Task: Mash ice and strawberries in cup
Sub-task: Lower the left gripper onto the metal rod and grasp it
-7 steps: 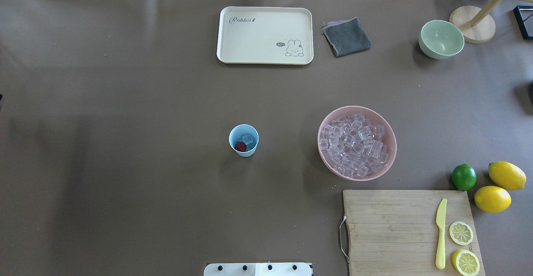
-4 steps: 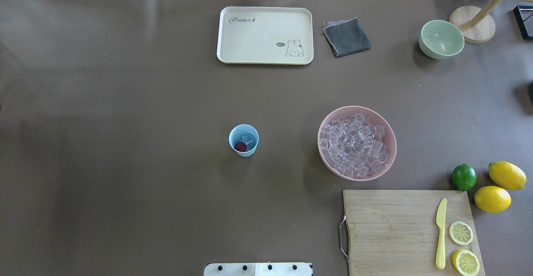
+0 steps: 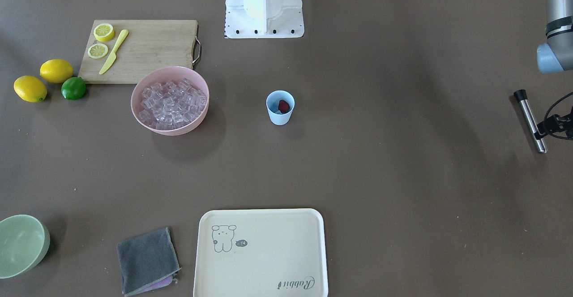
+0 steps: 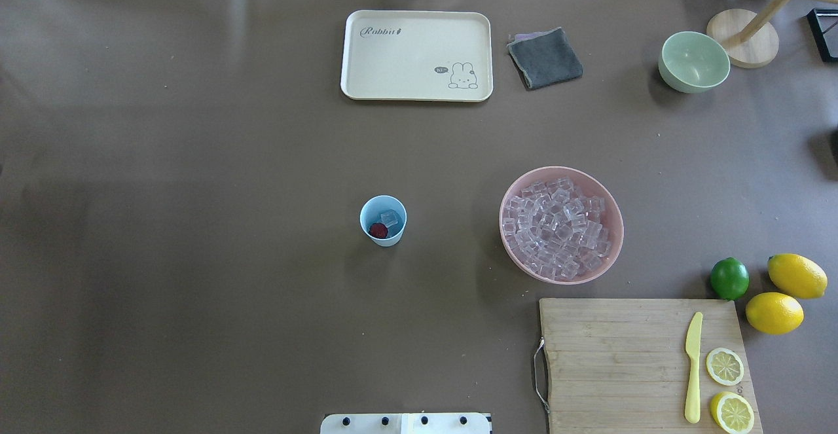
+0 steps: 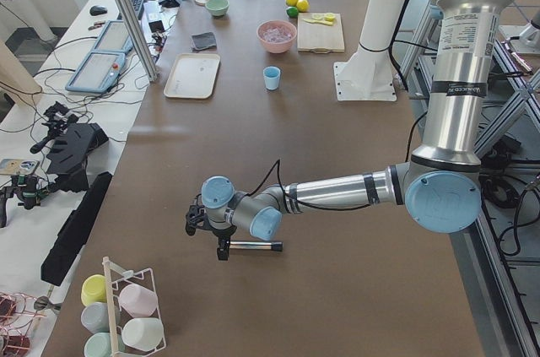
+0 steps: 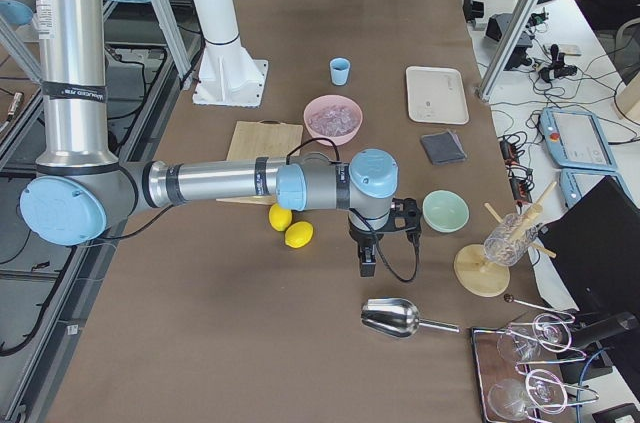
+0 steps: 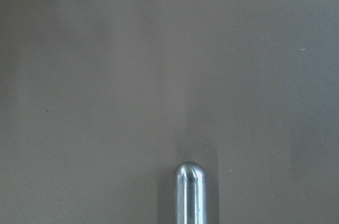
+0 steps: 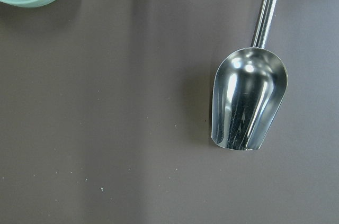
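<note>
The light-blue cup (image 4: 383, 221) stands upright mid-table and holds one dark red strawberry (image 4: 378, 230) and an ice cube (image 4: 390, 218); it also shows in the front view (image 3: 280, 107). More ice (image 4: 560, 228) fills the pink bowl (image 4: 504, 221). My left gripper (image 3: 538, 129) is far out at the table's left end, at a steel rod (image 3: 528, 117). The rod's rounded end shows in the left wrist view (image 7: 189, 195). I cannot tell whether the jaws are closed on the rod. My right gripper (image 6: 366, 263) hangs over the table near a steel scoop (image 8: 249, 102); I cannot tell its state.
A cream tray (image 4: 416, 54) and grey cloth (image 4: 545, 57) lie at the far edge, a pale green bowl (image 4: 694, 61) far right. A cutting board (image 4: 615, 355) holds a yellow knife (image 4: 692, 368) and lemon halves. A lime (image 4: 729, 278) and two lemons lie beside it.
A small dark sliver at the overhead view's left edge one second ago is gone. Nothing on the table has moved.
</note>
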